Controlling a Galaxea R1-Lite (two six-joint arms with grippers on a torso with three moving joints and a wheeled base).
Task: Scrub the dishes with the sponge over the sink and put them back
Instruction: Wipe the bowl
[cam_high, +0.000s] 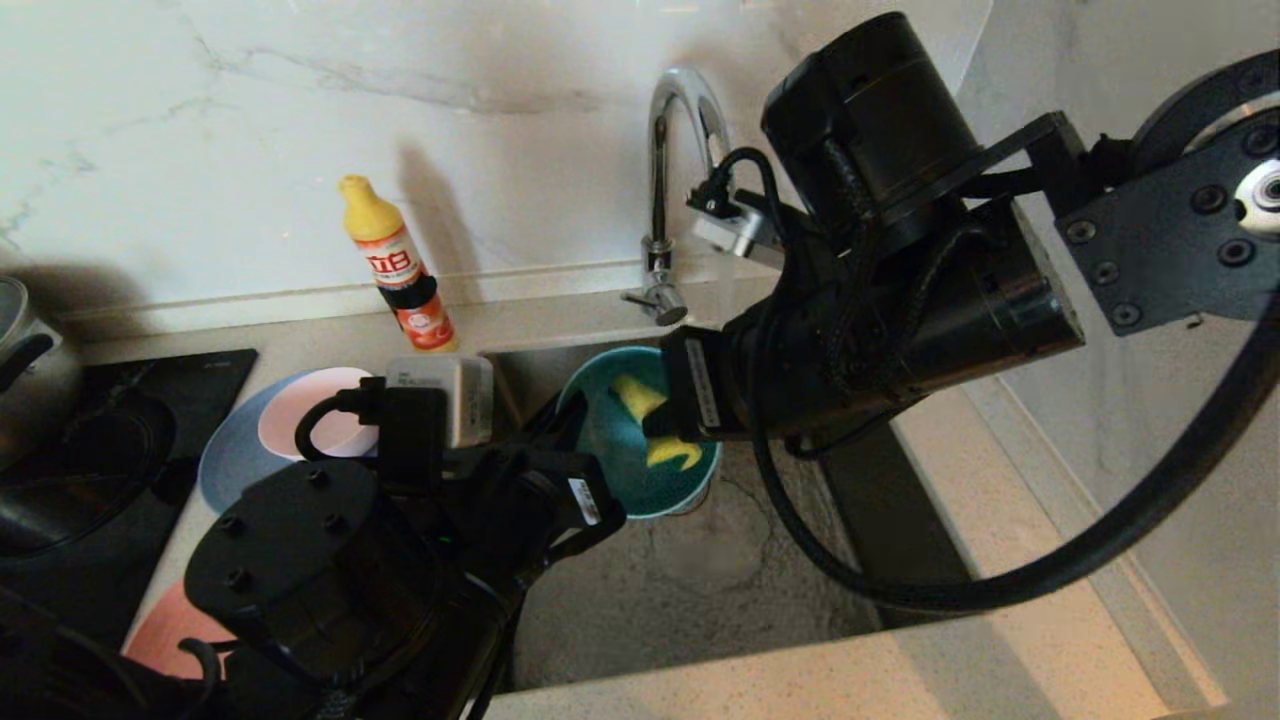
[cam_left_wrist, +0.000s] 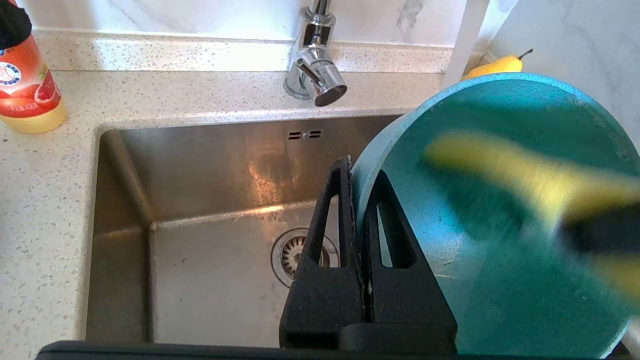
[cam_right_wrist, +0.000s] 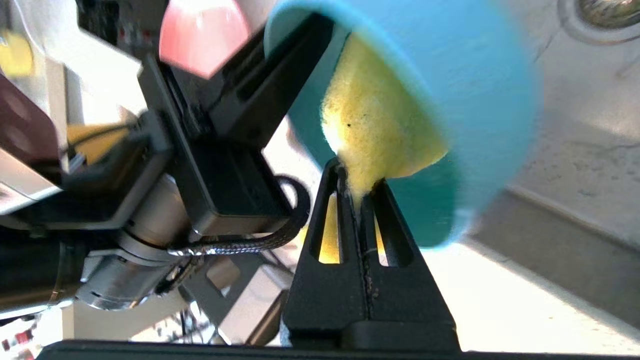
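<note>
The teal bowl (cam_high: 625, 470) hangs tilted over the sink (cam_high: 650, 600), its opening turned toward my right arm. My left gripper (cam_left_wrist: 357, 167) is shut on the bowl's rim (cam_left_wrist: 500, 280), one finger inside and one outside. My right gripper (cam_right_wrist: 357, 175) is shut on the yellow sponge (cam_right_wrist: 375, 125), which presses against the inside of the bowl (cam_right_wrist: 450, 75). In the head view the sponge (cam_high: 645, 400) shows as a yellow patch in the bowl. On the counter to the left a pale pink bowl (cam_high: 310, 410) sits on the grey-blue plate (cam_high: 230, 460), and the pink plate (cam_high: 165, 630) lies nearer.
A chrome faucet (cam_high: 670, 130) rises behind the sink, whose drain strainer (cam_left_wrist: 292, 255) lies below the bowl. A detergent bottle (cam_high: 400, 270) stands on the back counter. A steel pot (cam_high: 20, 370) and black cooktop (cam_high: 120, 420) are far left. A yellow pear (cam_left_wrist: 495, 65) lies behind the bowl.
</note>
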